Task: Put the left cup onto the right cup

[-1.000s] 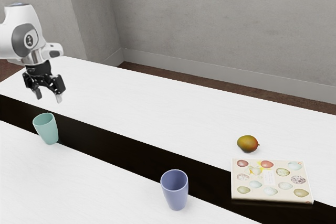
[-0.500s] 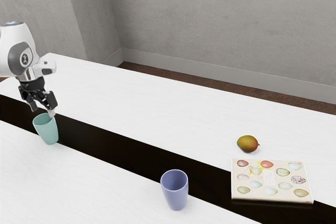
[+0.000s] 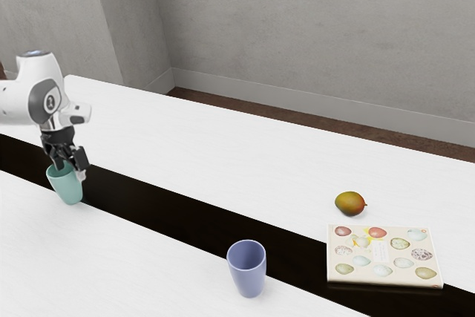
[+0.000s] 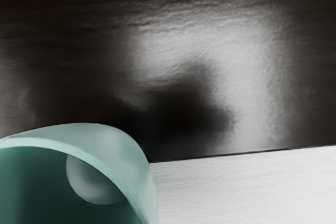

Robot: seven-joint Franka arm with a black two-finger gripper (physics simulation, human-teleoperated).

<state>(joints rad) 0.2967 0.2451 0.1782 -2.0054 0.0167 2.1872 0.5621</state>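
The gripper [image 3: 67, 166] is at the rim of the teal cup [image 3: 68, 189] [image 4: 79, 182], on the exterior view's left; I cannot tell its grip. That cup stands where a glossy dark band [image 3: 171, 209] meets the near white tabletop [image 3: 111, 272]. The blue cup [image 3: 246, 267] stands well apart to the right. Grey walls [image 3: 312, 27] lie beyond.

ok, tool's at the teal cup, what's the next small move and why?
Probably close on the rim: the tool sits open at the rim of the teal cup, whose wall lies just under the hand in the wrist view. The blue cup stands apart, nothing on it.
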